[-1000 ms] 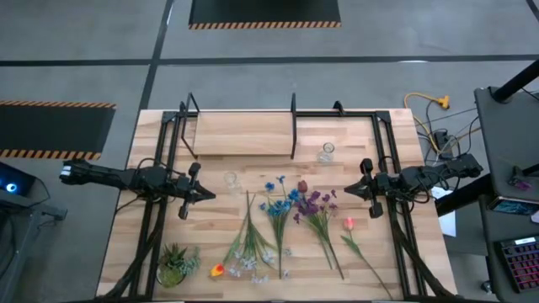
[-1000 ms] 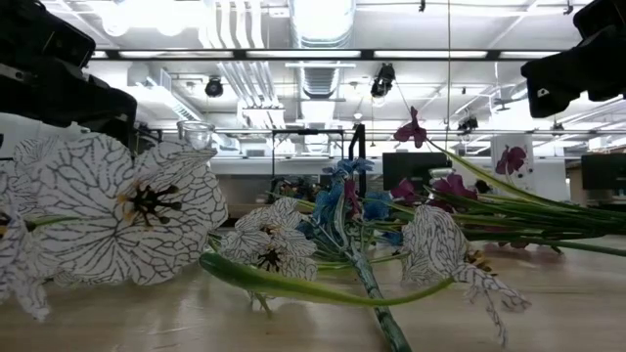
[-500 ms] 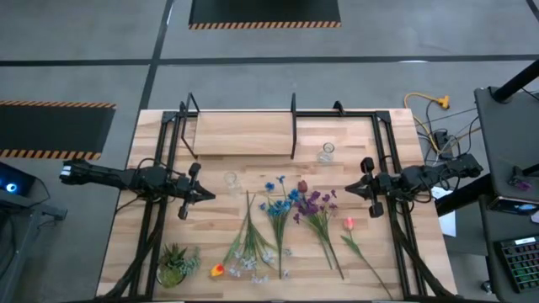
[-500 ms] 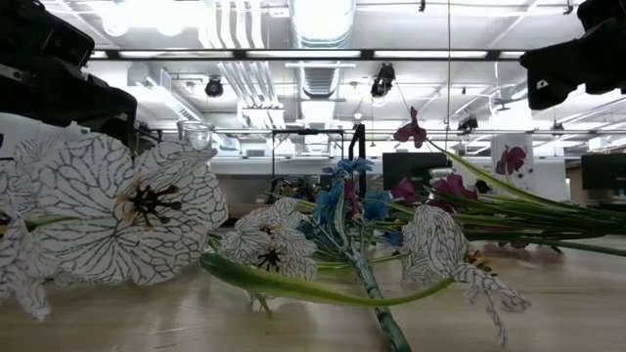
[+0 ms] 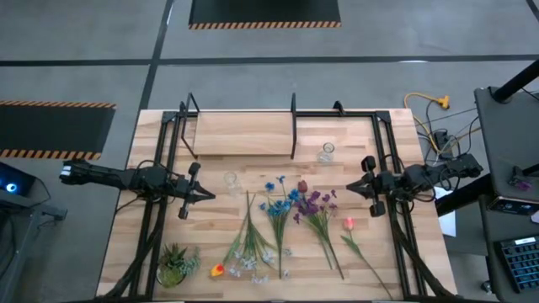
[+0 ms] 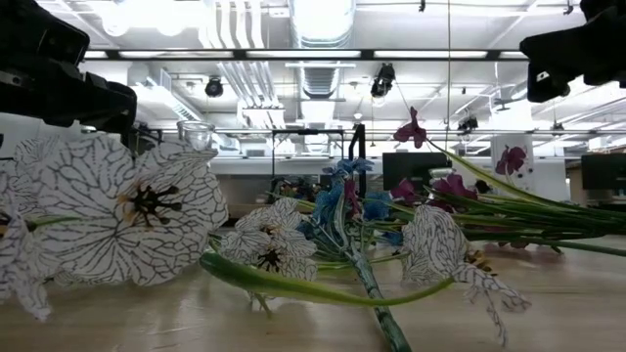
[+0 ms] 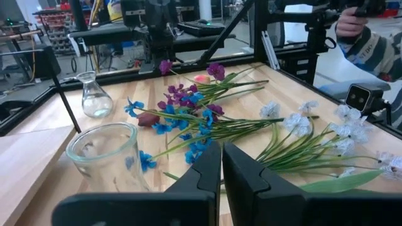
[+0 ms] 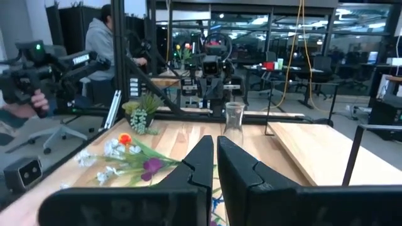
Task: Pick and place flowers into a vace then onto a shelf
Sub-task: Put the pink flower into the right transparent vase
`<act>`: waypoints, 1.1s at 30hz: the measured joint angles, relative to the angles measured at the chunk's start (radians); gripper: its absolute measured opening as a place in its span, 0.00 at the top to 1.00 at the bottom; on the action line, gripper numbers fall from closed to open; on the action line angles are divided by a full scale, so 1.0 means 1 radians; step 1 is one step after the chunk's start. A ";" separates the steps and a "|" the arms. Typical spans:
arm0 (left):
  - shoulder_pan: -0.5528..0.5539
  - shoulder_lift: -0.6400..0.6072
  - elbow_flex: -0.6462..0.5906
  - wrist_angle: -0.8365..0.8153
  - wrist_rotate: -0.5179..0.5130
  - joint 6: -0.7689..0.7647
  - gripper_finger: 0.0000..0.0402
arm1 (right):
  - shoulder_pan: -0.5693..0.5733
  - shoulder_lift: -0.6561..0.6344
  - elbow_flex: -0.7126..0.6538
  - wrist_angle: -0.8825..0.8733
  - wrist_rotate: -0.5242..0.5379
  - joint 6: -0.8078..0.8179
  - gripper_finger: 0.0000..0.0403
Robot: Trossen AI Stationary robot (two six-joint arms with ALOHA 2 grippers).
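The flowers lie loose on the tabletop between my two arms, some stems toward the near edge and some toward the far side: white [image 5: 249, 246], blue [image 5: 279, 204], purple [image 5: 317, 205], pink [image 5: 348, 224] and orange-yellow [image 5: 217, 270]. A wide glass vase [image 5: 232, 179] [image 7: 103, 157] and a flask-shaped glass vase [image 5: 326, 152] [image 8: 233, 123] stand upright beyond them. The shelf [image 5: 244, 133] is at the far side. My left gripper [image 5: 207, 195] [image 7: 221, 164] hangs shut to the left of the flowers. My right gripper [image 5: 349, 188] [image 8: 215, 157] hangs shut to their right. Both are above the table and hold nothing.
A small potted plant [image 5: 175, 263] stands at the near left corner. Black frame rails [image 5: 160, 168] [image 5: 389, 160] run along both table sides, and thin black brackets [image 5: 293, 126] rise from the shelf. A person [image 8: 110, 44] sits beyond the table's left side.
My right gripper has tipped up a little, and in the low view it sits higher than before. My left gripper has rolled slightly in place. Both stay shut, and the flowers and vases have not moved.
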State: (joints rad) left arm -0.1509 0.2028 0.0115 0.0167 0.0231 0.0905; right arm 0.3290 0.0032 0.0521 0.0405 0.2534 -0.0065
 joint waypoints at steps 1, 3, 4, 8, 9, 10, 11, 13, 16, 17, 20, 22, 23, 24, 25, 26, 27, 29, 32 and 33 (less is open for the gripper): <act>0.000 0.000 0.000 0.000 0.000 0.001 1.00 | 0.000 0.000 0.000 0.007 0.008 0.002 0.97; 0.000 0.000 0.000 0.001 0.000 0.002 1.00 | 0.000 0.000 0.000 0.025 0.017 -0.005 0.97; 0.000 0.000 0.000 0.001 0.000 0.002 1.00 | 0.000 0.000 0.000 0.039 0.018 -0.014 0.97; 0.000 0.000 0.000 0.001 0.000 0.002 1.00 | 0.000 0.004 0.018 0.062 0.019 -0.014 0.97; 0.000 0.000 0.000 0.001 0.000 0.002 1.00 | 0.000 0.009 0.027 0.064 0.019 -0.003 0.97; 0.000 0.000 0.000 0.001 0.000 0.002 1.00 | 0.000 0.015 0.037 0.065 0.019 0.008 0.97; 0.000 0.000 0.000 0.001 0.000 0.002 1.00 | 0.000 0.026 0.044 0.066 0.020 0.021 0.97; 0.000 0.000 0.000 0.001 0.000 0.002 1.00 | 0.000 0.057 0.059 0.064 0.019 0.044 0.95; 0.000 0.000 0.000 0.001 0.000 0.002 1.00 | 0.000 0.117 0.085 0.062 0.045 0.056 0.88; 0.000 0.000 0.000 0.001 0.000 0.002 1.00 | 0.000 0.139 0.096 0.063 0.067 0.056 0.86; 0.000 0.000 0.000 0.001 0.000 0.002 1.00 | -0.001 0.214 0.125 0.063 0.090 0.059 0.77; 0.000 0.000 0.000 0.001 0.000 0.002 1.00 | 0.001 0.269 0.147 0.060 0.086 0.066 0.70; 0.000 0.000 0.000 0.001 0.000 0.002 1.00 | 0.000 0.296 0.160 0.058 0.087 0.073 0.67; 0.000 0.000 0.000 0.001 0.000 0.002 1.00 | 0.000 0.320 0.176 0.042 0.087 0.078 0.64; 0.000 0.000 0.000 0.001 0.000 0.002 1.00 | 0.000 0.343 0.192 0.020 0.087 0.090 0.62; 0.000 0.000 0.000 0.001 0.000 0.002 1.00 | 0.000 0.367 0.210 -0.004 0.087 0.117 0.60; 0.000 0.000 0.000 0.001 0.000 0.002 1.00 | 0.000 0.390 0.228 -0.027 0.087 0.159 0.58; 0.000 0.000 0.000 0.001 0.000 0.002 1.00 | 0.000 0.431 0.273 -0.088 0.086 0.256 0.56; -0.001 0.000 0.000 0.001 0.000 0.002 1.00 | 0.001 0.497 0.353 -0.186 0.083 0.371 0.55; -0.001 0.000 0.000 0.001 0.000 0.002 1.00 | 0.001 0.520 0.380 -0.221 0.083 0.403 0.55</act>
State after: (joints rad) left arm -0.1516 0.2024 0.0113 0.0181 0.0231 0.0925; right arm 0.3298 0.5229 0.4323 -0.1805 0.3359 0.3962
